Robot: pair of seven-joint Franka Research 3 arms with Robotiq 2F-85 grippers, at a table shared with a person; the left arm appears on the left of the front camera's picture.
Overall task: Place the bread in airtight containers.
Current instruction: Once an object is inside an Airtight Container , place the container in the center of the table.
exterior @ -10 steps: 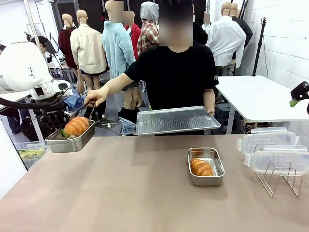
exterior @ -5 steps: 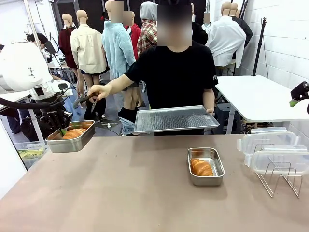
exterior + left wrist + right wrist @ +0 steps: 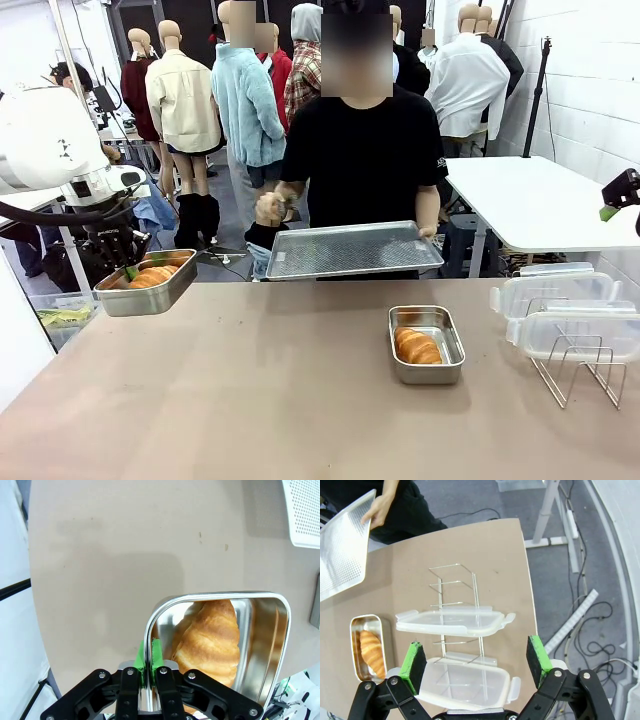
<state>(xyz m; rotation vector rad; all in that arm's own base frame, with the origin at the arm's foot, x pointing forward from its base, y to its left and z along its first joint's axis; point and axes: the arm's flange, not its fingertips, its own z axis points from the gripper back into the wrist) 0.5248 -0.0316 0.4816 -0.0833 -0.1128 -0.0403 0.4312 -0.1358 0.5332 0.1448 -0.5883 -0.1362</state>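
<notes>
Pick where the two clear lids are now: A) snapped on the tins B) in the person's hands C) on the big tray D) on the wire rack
D: both lids lie across the wire rack, and the tin near it stands uncovered.

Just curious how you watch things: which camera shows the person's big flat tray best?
The front view: the whole tray shows, perforated and empty. The left wrist view catches just a corner; the right wrist view shows one end, with a hand gripping it.
</notes>
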